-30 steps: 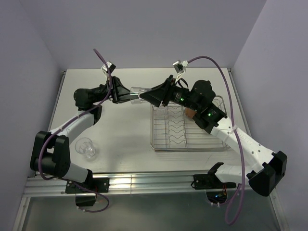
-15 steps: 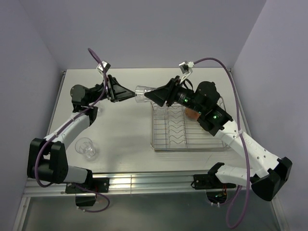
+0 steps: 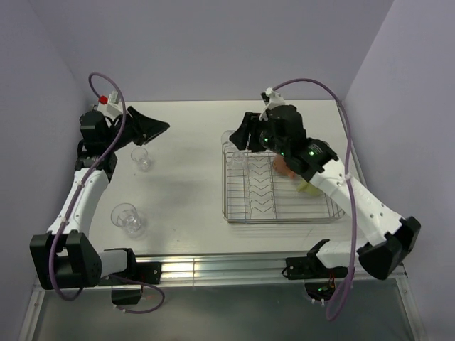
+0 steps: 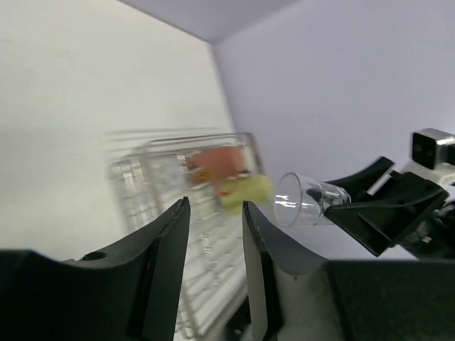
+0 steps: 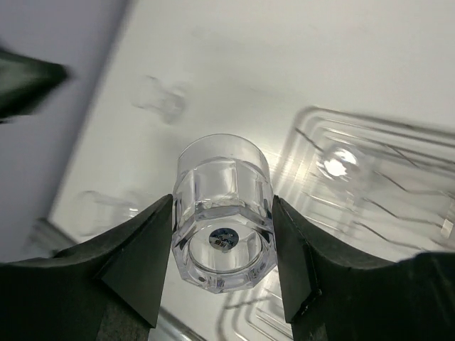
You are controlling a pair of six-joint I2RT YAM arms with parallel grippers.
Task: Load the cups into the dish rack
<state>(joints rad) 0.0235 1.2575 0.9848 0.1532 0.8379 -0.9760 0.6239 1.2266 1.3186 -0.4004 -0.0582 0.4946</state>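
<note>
The left claw has let go and drawn back to the upper left, jaws parted and empty; the right claw alone now clenches the clear tumbler over the upper-left corner of the dish rack, ready for placing. Its base sticker is unreadable

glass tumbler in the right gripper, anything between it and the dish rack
Nothing visible does. The right gripper holds the glass tumbler at the dish rack's far left corner; the pink mug and yellow-green mug lie on the rack's right side, away from it.
</note>
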